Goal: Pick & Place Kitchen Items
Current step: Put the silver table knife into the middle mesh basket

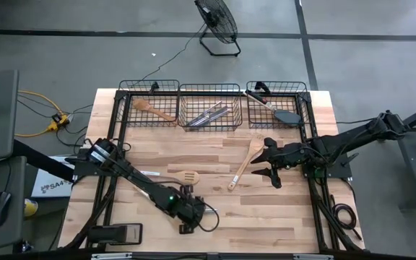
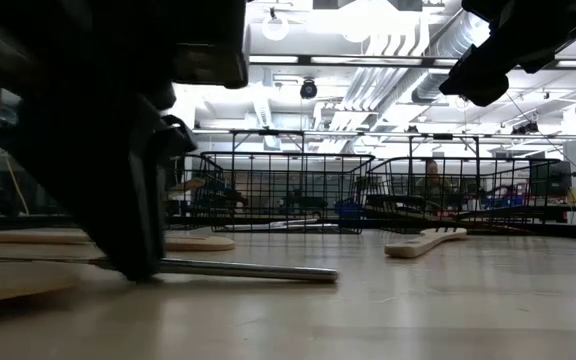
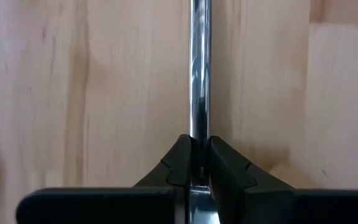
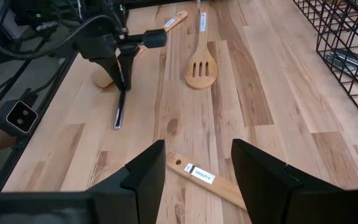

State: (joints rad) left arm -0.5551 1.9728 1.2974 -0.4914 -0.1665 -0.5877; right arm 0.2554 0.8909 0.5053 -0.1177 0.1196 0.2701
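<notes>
Jaws of the left gripper (image 3: 199,163) are clamped on a silver metal knife (image 3: 199,74) that lies flat on the desk (image 1: 280,217), near its front edge. Jaws of the right gripper (image 4: 194,174) are partly open and empty, above a wooden spoon (image 4: 205,179). A slotted wooden spatula (image 4: 200,61) lies between the two arms, and three black wire baskets (image 1: 209,108) stand along the far edge, holding more utensils.

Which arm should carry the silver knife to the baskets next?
Left. The left gripper is already shut on the silver knife lying on the table. The right gripper is open, over a wooden spoon.
</notes>
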